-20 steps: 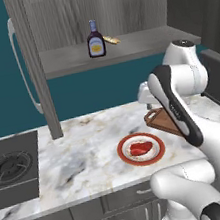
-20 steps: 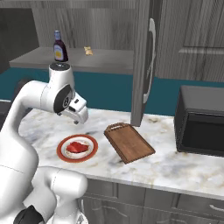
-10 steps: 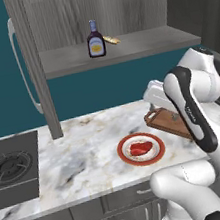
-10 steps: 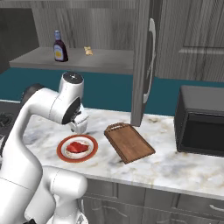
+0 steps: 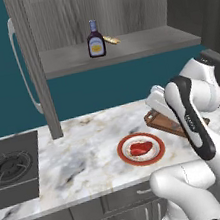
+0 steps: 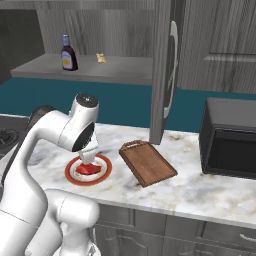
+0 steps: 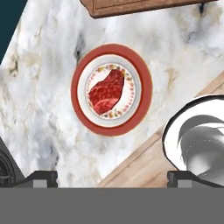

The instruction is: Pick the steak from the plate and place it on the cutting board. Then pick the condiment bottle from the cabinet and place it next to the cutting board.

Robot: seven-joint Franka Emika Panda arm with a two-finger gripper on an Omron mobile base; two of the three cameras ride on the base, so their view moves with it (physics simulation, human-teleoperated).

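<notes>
Swung over the plate (image 7: 144,87), the tool (image 7: 111,177) hangs spread wide above the steak (image 7: 106,92).

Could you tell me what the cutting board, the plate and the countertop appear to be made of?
Cutting board: brown wood with visible grain, matte. Plate: probably glazed ceramic, given its smooth red-orange rim and speckled cream centre. Countertop: polished marble or an imitation, white with grey and tan veining.

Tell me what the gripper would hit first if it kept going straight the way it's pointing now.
Probably the steak on the plate: the open gripper looks straight down at it, though it may meet plate or counter just beside it.
</notes>
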